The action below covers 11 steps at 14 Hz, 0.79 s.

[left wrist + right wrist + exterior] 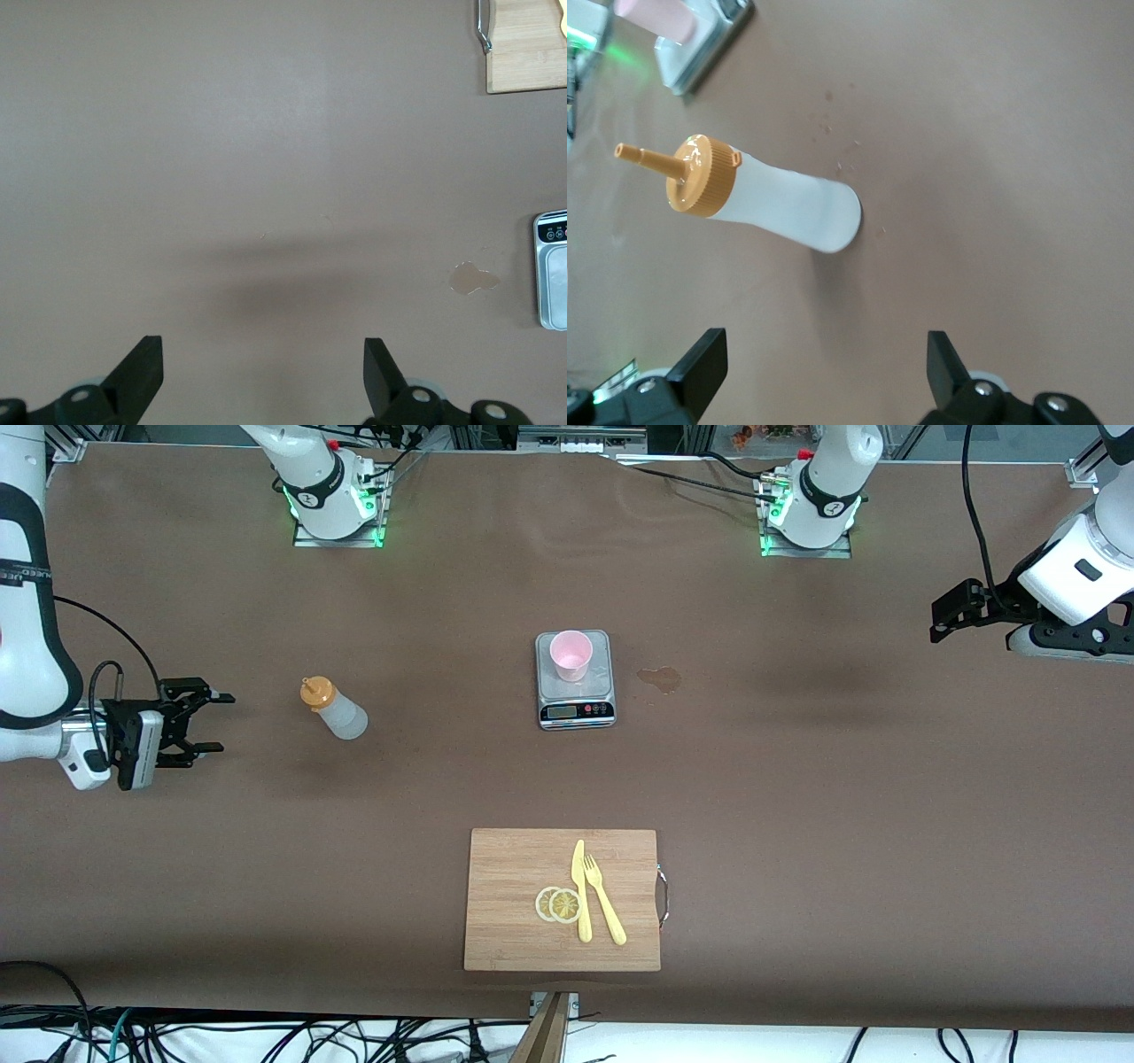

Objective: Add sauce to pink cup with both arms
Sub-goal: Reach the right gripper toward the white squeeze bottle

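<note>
Front view: the sauce bottle (334, 708) is seen standing on the brown table (797, 797), toward the right arm's end; the pink cup (570, 654) is set on a grey scale (575, 691) near the middle of the table, well apart from the bottle; a small stain (661, 679) is seen just beside the scale; a wooden board (514, 903) with a knife (581, 890), a fork (604, 899) and lemon slices (559, 904) lies nearer to the camera; the right gripper (213, 724) is held low near the bottle, fingers spread wide, nothing grasped; the left gripper (263, 363) is held over bare table at the left arm's end, fingers wide apart and empty.
</note>
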Each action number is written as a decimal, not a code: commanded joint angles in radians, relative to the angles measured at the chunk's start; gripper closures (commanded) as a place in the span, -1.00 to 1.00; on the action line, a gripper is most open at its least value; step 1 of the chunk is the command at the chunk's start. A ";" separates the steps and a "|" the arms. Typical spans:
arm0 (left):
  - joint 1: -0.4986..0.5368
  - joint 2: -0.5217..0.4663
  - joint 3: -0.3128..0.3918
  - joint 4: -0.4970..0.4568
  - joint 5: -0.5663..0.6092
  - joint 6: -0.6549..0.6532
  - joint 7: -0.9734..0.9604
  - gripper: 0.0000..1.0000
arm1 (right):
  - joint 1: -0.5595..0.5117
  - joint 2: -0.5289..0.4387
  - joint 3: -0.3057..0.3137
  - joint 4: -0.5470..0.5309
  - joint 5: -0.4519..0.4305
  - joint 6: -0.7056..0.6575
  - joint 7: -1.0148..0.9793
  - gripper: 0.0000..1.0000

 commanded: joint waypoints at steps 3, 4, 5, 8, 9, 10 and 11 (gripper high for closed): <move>0.003 0.009 0.009 0.012 -0.004 0.009 -0.012 -1.00 | -0.025 -0.015 0.007 -0.159 0.152 0.052 -0.245 -0.99; 0.012 0.020 0.009 0.014 -0.013 0.009 -0.012 -1.00 | -0.034 -0.017 0.007 -0.176 0.163 0.057 -0.288 -0.99; 0.019 0.021 0.009 0.015 -0.029 0.009 -0.012 -1.00 | -0.044 -0.015 0.005 -0.196 0.177 0.062 -0.339 -0.99; 0.030 0.020 0.009 0.017 -0.049 0.009 -0.011 -1.00 | -0.058 -0.015 0.007 -0.271 0.256 0.103 -0.504 -0.99; 0.030 0.020 0.009 0.017 -0.049 0.009 -0.011 -1.00 | -0.058 -0.014 0.007 -0.289 0.287 0.115 -0.541 -0.99; 0.030 0.021 0.009 0.017 -0.047 0.014 -0.011 -1.00 | -0.058 -0.014 0.007 -0.303 0.315 0.121 -0.572 -0.99; 0.029 0.026 0.009 0.019 -0.043 0.040 -0.011 -1.00 | -0.058 -0.014 0.007 -0.317 0.348 0.123 -0.603 -0.99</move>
